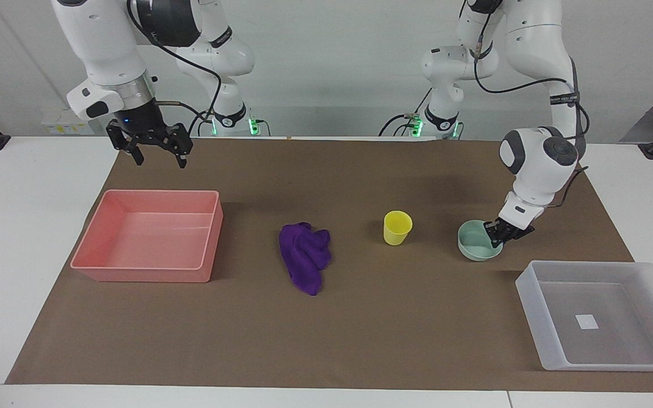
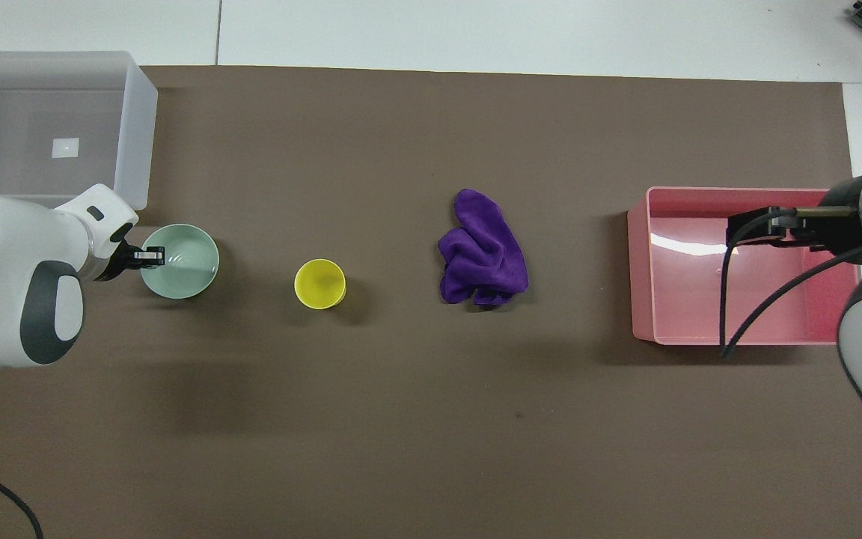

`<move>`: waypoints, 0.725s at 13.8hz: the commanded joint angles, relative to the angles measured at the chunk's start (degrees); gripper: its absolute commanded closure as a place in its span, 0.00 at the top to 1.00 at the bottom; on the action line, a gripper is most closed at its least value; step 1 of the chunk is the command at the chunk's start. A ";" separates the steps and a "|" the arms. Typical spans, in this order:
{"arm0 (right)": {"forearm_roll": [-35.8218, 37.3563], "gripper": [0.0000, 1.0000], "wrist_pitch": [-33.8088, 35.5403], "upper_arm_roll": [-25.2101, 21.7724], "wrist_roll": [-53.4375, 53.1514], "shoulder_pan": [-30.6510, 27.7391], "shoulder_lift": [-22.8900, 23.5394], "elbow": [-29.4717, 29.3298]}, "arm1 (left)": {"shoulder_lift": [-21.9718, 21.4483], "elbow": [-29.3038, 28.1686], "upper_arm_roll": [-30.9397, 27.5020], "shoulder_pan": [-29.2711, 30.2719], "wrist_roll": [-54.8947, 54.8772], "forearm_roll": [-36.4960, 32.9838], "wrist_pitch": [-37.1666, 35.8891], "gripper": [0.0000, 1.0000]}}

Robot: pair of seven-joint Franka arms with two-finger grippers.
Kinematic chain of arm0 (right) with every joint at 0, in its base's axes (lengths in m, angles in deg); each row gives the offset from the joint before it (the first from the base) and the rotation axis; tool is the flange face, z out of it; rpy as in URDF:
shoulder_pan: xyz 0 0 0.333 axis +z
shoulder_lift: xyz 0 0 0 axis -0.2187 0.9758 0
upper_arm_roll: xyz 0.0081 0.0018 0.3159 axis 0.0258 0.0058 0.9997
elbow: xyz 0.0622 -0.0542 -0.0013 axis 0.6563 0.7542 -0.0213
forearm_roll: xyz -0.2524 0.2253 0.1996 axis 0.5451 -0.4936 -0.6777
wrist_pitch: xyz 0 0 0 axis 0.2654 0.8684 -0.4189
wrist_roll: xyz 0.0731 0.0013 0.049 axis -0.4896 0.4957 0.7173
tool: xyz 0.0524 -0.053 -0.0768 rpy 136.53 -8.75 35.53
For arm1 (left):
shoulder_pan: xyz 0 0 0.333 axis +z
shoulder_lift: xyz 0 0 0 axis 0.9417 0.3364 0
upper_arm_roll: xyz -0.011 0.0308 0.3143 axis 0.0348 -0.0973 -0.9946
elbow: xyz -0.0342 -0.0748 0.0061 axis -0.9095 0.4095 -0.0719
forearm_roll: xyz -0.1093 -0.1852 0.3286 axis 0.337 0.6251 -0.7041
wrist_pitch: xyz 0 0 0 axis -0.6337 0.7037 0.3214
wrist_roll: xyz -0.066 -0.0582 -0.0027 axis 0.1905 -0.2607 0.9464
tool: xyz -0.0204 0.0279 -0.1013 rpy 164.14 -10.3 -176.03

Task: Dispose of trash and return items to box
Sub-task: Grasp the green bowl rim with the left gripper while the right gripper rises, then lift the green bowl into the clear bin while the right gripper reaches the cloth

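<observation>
The brown-matted bench (image 1: 360, 340) carries everything. The pink bin (image 1: 148, 235) sits below the right gripper (image 1: 157, 154), which hangs with fingers spread. The translucent box (image 1: 601, 314) lies just beside the left gripper (image 1: 501, 235), which pinches the rim of the mint bowl (image 1: 476, 241). The purple rag (image 1: 305, 256) lies between the grippers, with the yellow cup (image 1: 397, 227) beside the bowl.

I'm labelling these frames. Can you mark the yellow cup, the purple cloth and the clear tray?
yellow cup (image 1: 397, 228), facing view, on its side wall
purple cloth (image 1: 305, 256), facing view, on its middle folds
clear tray (image 2: 138, 135), overhead view, on its side wall
</observation>
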 commanded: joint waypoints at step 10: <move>-0.86 1.00 -26.48 0.27 -15.79 16.66 14.94 4.37 | 1.78 16.99 -0.17 3.91 0.31 -1.97 -4.97 0.00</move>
